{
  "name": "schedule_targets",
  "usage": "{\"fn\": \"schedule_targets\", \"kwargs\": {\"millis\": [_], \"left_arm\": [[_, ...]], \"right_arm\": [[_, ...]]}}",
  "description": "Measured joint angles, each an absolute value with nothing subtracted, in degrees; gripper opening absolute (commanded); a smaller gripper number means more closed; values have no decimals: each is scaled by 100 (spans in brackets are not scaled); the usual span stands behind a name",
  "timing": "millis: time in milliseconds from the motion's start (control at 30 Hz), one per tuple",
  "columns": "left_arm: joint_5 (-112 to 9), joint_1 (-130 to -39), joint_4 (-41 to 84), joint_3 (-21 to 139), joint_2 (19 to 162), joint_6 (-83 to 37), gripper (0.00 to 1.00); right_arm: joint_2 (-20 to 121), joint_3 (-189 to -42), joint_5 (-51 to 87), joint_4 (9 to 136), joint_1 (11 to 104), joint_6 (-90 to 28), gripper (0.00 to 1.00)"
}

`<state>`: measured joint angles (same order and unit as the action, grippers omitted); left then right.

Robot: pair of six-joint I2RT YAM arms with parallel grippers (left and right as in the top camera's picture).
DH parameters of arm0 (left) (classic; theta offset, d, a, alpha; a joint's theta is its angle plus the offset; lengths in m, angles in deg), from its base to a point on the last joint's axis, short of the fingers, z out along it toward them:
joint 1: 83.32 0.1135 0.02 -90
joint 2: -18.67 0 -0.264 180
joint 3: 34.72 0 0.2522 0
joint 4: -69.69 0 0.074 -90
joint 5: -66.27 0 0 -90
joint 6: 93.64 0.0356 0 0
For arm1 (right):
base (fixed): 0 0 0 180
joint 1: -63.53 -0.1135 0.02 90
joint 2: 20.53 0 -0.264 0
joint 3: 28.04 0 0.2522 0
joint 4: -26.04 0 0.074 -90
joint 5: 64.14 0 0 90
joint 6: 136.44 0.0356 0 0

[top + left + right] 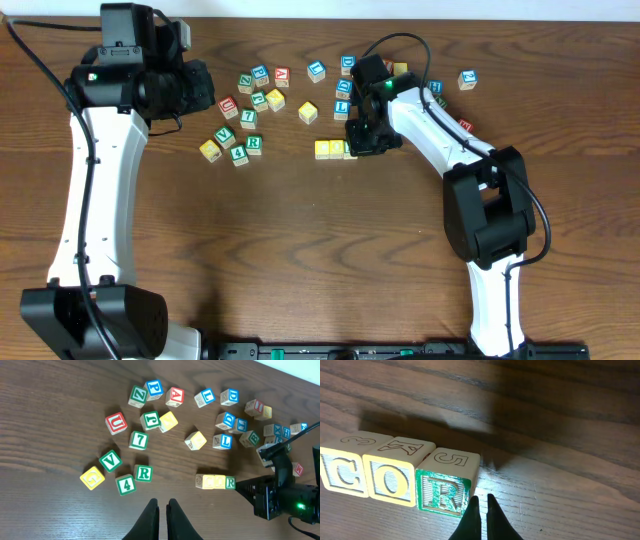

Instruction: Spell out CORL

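Three cubes stand side by side in a row: a yellow C [342, 474], a yellow O [390, 480] and a green R [445, 491]. The overhead view has this row [335, 149] at mid-table. My right gripper [483, 497] is shut on nothing, its tips beside the R cube's right edge. A white cube with a blue L [222, 441] lies behind the row, and another blue L cube [205, 396] sits farther back. Hovering high over the left side, my left gripper [163, 505] is shut and empty.
Loose cubes are scattered left of the row: red U [116, 423], green 7 [138, 440], green V [110, 460], green 4 [125, 484], a second green R [143, 473], yellow cubes [195, 440]. More cubes cluster behind the right arm [420, 120].
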<state>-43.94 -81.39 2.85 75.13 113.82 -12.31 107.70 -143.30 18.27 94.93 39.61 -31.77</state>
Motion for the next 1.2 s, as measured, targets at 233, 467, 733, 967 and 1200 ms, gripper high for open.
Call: {"fn": "schedule_targets", "kwargs": {"millis": [233,467,733,967,1200], "left_arm": [[-4394,-8139,285,7513,11382,-1231,8],[-4394,-8139,287,7513,11382,-1231,8],[-4394,-8139,298,7513,11382,-1231,8],[-4394,-8139,318,7513,11382,-1231,8],[-4394,-8139,320,7513,11382,-1231,8]], "right_arm": [[10770,-14332,1809,9436,3985,-3181,1],[10770,-14472,1798,9441,4076,-3222,1],[10770,-14762,1794,9301,4076,-3262,1],[10770,-14762,1777,9268,3945,-3264,1],[10770,-14762,1488,9751,3906,-3266,1]]}}
